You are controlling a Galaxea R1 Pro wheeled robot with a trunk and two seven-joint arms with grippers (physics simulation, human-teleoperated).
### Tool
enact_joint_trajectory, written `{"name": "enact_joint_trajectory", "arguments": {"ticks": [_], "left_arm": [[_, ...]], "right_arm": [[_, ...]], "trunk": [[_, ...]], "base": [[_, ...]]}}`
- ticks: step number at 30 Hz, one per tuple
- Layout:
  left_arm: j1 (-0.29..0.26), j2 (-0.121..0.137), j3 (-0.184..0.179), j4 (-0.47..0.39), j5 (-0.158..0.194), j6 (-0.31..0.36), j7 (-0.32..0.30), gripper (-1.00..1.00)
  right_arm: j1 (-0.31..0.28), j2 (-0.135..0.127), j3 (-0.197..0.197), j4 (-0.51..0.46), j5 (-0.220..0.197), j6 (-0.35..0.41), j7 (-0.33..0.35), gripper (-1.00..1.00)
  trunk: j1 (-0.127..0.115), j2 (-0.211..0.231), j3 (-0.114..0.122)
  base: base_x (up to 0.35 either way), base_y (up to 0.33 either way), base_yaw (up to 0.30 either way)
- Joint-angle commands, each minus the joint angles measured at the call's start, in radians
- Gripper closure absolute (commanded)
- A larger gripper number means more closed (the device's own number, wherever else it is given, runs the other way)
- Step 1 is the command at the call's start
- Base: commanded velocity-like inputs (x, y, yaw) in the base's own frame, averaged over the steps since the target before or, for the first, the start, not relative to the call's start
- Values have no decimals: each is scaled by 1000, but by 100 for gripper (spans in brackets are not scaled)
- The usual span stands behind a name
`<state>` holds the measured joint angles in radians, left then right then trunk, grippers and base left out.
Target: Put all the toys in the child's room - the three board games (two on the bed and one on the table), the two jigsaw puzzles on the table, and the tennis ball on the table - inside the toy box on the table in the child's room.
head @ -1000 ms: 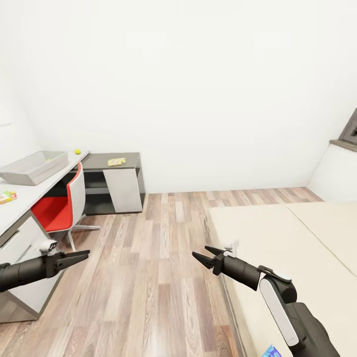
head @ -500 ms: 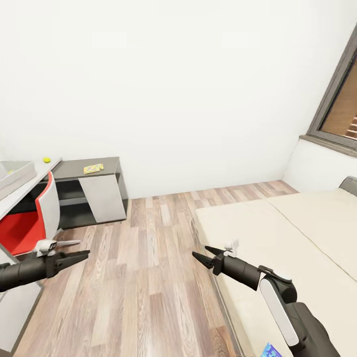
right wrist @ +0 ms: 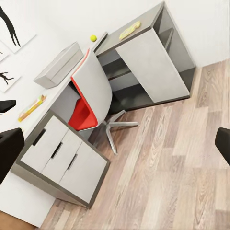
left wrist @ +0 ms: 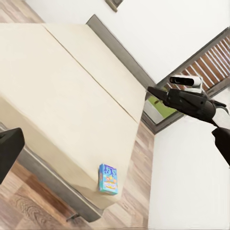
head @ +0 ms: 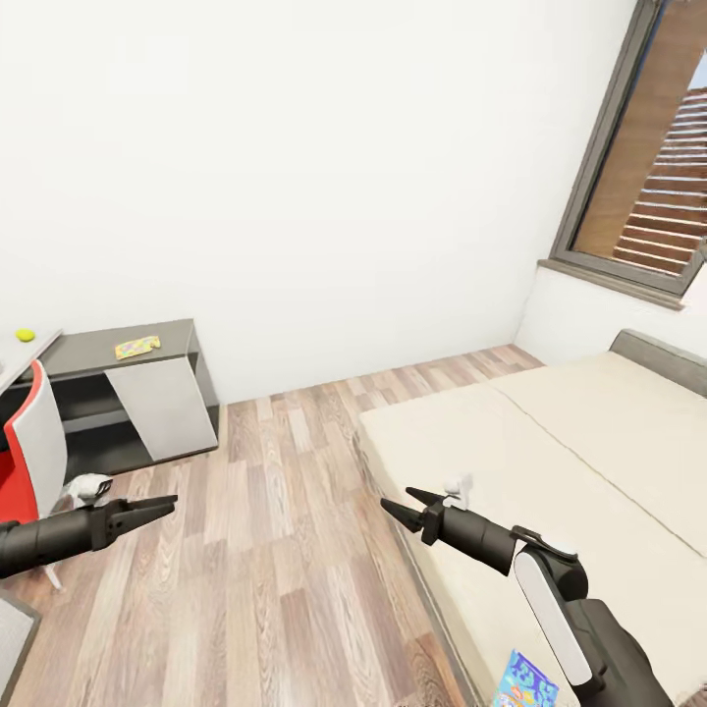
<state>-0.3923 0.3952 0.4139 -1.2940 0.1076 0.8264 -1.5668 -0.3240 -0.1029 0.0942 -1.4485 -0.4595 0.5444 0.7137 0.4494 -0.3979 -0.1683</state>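
Note:
A blue board game lies at the bed's near edge beside my right arm, and it shows as a small box in the left wrist view. The yellow tennis ball sits on the white table at far left. A flat yellow toy box-lid shape lies on the low dark desk. The right wrist view holds the grey toy box, the ball and a colourful flat toy on the table. My left gripper hangs over the floor and right gripper over the bed's left edge, both open and empty.
A beige bed takes up the right side, under a window. A red and white swivel chair stands at the table on the left. Wood floor lies between the bed and the desk.
The whole head view has swung to the right: table, toy box and chair slid off to the left, bed and window came in. Both arms keep the same pose.

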Motion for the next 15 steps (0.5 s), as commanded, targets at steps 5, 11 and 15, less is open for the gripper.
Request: {"name": "enact_joint_trajectory", "arguments": {"ticks": [5,11,15], "left_arm": [[0,1,0,0,0,11,-4,-100],[-1,1,0,0,0,11,-4,-100],[0,1,0,0,0,12,-4,-100]], "right_arm": [[-1,0,1,0,-8,8,-2,-100],[-1,0,1,0,-8,8,-2,-100],[-1,0,1,0,-8,8,-2,-100]], "trunk": [[1,-2,-2],[1,-2,-2],[1,-2,-2]], "base": [[-16,234,-281],[-64,260,-281],[-83,267,-281]]}}
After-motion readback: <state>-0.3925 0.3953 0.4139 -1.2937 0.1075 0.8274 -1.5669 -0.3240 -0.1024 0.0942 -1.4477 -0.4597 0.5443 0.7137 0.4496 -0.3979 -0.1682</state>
